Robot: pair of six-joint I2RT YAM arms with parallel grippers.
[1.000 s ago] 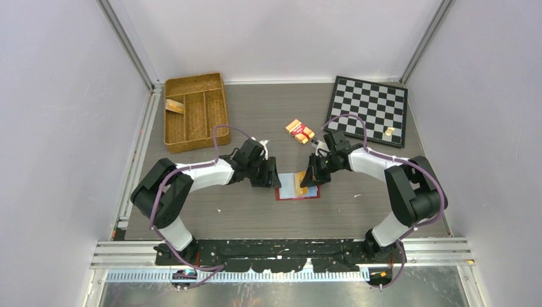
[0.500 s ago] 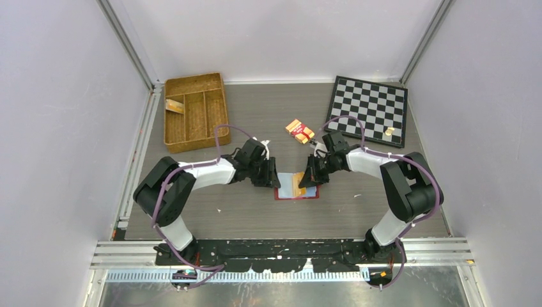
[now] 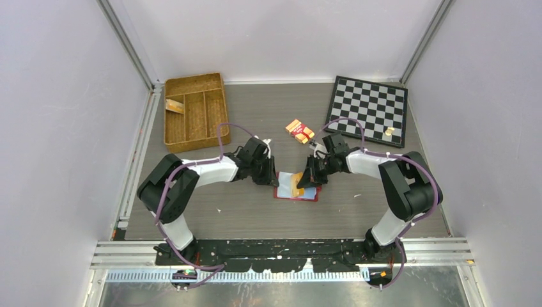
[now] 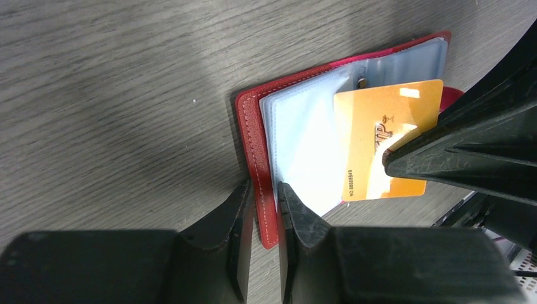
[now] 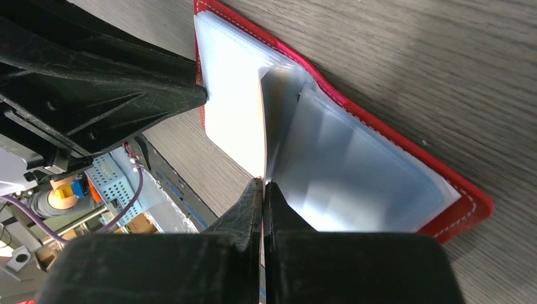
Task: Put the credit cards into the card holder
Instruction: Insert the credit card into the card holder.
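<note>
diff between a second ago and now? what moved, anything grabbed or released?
The left hand narrowed its jaws around the red cover edge of the card holder; a firm grip can't be confirmed. The right hand edged left over the holder, carrying the orange card. Unchanged: right hand shut on the card, nothing released; wicker tray, chessboard and banded pack in place.

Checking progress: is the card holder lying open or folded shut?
Open: the card holder lies spread out, clear sleeves showing, the left gripper astride its red edge.
</note>
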